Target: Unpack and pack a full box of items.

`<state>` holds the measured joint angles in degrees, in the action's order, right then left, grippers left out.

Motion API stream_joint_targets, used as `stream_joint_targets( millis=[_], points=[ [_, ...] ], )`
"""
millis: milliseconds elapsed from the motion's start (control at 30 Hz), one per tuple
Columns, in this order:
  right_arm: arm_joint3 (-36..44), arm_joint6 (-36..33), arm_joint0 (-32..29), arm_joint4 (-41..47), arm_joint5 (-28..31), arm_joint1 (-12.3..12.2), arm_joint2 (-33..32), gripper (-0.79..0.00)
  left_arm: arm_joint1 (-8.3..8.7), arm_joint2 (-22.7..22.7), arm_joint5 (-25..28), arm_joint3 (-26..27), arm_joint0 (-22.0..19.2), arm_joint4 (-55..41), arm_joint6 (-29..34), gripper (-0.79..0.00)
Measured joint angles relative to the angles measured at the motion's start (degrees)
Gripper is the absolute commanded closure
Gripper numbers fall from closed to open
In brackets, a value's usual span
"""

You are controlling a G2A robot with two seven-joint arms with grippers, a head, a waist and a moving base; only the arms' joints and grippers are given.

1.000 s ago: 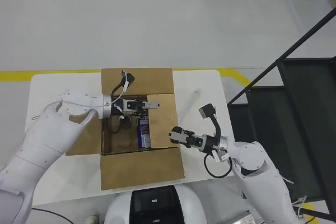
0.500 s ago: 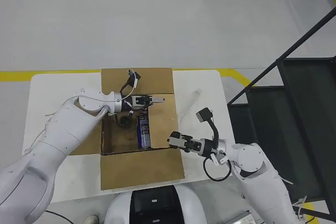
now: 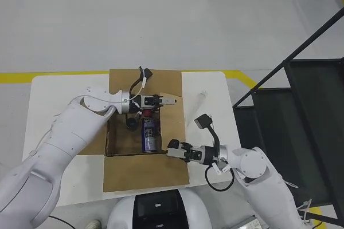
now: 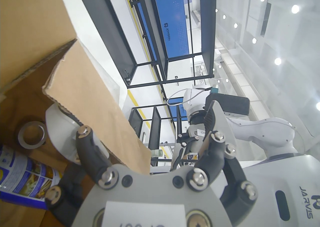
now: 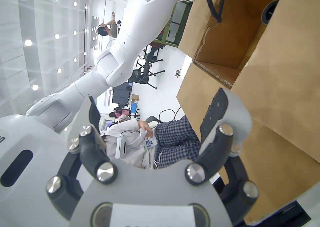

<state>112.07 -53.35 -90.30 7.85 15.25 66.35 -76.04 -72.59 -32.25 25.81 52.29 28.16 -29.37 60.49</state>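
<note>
Cardboard box sits open on the white bench, a blue can lying inside it. Left tool spread wide over the box's right flap; right tool wide open at its right front corner

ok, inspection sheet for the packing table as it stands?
Surface: white table, carrying the box.
Job's things: cardboard box open, right flap folded in, other flaps out; blue spray can lying inside, dark ring-shaped item beside it; slim white tube out on the table, right of the box.
Clutter: nothing seen.
Pincers: left pincer open, straddling a box flap; right pincer open, at the box's near right corner.
Cables: left wrist cable and right wrist cable hang in loose loops.
Surroundings: yellow floor line, black shelf rack.
</note>
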Motion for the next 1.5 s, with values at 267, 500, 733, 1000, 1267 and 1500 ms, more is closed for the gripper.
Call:
stream_joint_targets(
  millis=[267, 500, 733, 1000, 1267, 1500],
  points=[
    [3.44, -0.93, -1.8, -0.95, 0.48, -0.59, 0.05, -0.785, -0.37, -1.55, -0.99, 5.44, 0.67, -0.21, 1.45, -0.785],
    [4.6, 0.84, -2.73, -4.07, -1.09, -1.05, -0.56, -0.785, -2.06, -0.79, -1.91, 6.74, -0.09, -1.08, 2.84, -0.785],
    [7.62, 9.64, -5.95, -12.72, -5.86, -1.37, -2.56, -0.785, -3.54, 0.15, -1.97, 5.64, -0.63, 0.24, 3.92, -0.785],
    [9.46, 15.46, -10.28, -14.01, -7.32, -1.79, -6.92, -0.785, -1.91, -4.29, 0.63, 4.03, 1.45, 1.6, 5.59, -0.785],
    [7.48, 19.16, -11.73, -13.3, -10.16, -1.97, -10.12, -0.785, 3.04, -15.92, 3.9, 6.13, 8.14, -3.72, 11.94, -0.785],
    [4.91, 23.18, -10.72, -15.81, -14.36, -1.94, -10.63, -0.785, 7.49, -26.46, -0.57, 14.13, 16.34, -4.12, 16.15, -0.785]
  ],
)
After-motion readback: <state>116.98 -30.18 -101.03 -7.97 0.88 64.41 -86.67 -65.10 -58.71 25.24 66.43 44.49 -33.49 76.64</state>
